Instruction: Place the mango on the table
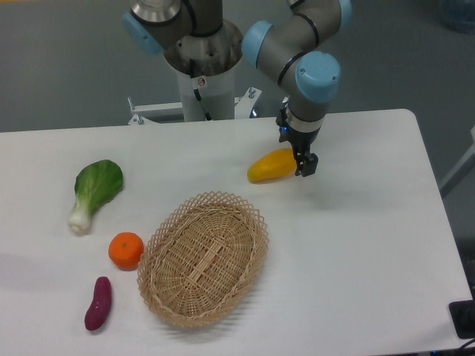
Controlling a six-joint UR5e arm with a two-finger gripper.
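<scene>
One mango [271, 165], one orange [125, 250], one sweet potato [97, 302], one bok choy [93, 190] surround one wicker basket [203, 258]. The gripper [303, 164] touches the mango's right end beyond the basket; whether it clamps, I cannot tell.

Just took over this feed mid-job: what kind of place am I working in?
Probably a robotics lab test bench: an arm on a pedestal at a bare white rectangular table, grey floor behind, with an oval woven wicker basket and scattered produce such as the elongated yellow mango.
</scene>
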